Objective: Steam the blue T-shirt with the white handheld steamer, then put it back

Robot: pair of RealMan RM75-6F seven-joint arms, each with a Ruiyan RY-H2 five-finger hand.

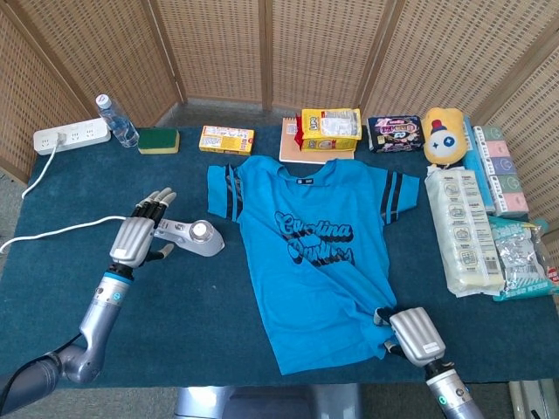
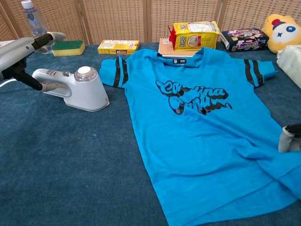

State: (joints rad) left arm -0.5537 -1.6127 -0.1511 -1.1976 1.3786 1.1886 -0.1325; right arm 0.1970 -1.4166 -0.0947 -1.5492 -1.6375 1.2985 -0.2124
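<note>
The blue T-shirt lies flat on the dark blue table, its hem bunched at the near right. The white handheld steamer rests on the cloth left of the shirt, handle pointing left. My left hand hovers at the handle's end with fingers stretched and apart, holding nothing. My right hand sits back-up at the bunched hem by the table's front edge. Its fingers are hidden under it, so I cannot tell whether they pinch the fabric.
A power strip, water bottle, green sponge, yellow box, yellow bag, dark snack pack and yellow plush line the back. Tissue packs fill the right edge. A white cord trails left.
</note>
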